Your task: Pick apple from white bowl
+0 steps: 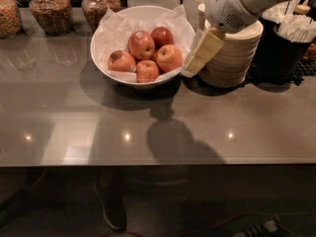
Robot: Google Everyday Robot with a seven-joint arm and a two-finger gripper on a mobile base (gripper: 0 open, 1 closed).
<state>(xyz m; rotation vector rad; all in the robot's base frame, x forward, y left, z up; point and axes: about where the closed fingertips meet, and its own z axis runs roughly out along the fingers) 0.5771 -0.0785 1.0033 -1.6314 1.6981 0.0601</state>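
Note:
The white bowl (148, 84), lined with crinkled white paper, stands at the back middle of the grey counter. It holds several apples. The orange-red apple (169, 57) with a pale blush lies at the right side of the bowl. A bigger red apple with a sticker (141, 44) and a darker red apple (162, 35) lie behind it. My gripper (192, 68), cream-coloured, hangs from the white arm at the upper right. Its tip is just outside the bowl's right rim, right of the orange-red apple, and holds nothing that I can see.
Stacks of off-white disposable bowls (234, 58) stand right behind the gripper. A black holder with white straws (291, 38) is at the far right. Glass jars (47, 11) line the back left. The counter's front edge (158, 164) runs across the view.

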